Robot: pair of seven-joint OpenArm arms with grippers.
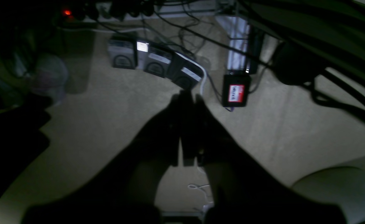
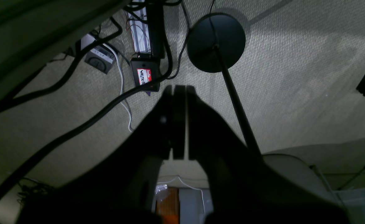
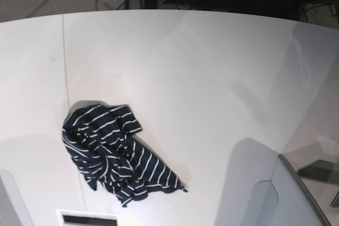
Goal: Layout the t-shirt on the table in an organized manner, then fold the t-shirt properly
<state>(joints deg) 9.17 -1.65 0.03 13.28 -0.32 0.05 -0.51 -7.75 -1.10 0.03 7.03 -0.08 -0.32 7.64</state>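
Observation:
The t-shirt, dark navy with thin white stripes, lies crumpled in a heap on the white table, toward the front left in the base view. Both grippers show at the top edge of the base view. In the left wrist view my left gripper is shut with nothing between its fingers and points down at the carpeted floor. My right gripper is likewise shut and empty, hanging over the floor. The shirt appears in neither wrist view.
On the floor lie black cables, power adapters and a black box with a red and white label. A round black stand base with a pole stands by the right gripper. A thin seam crosses the table's left side.

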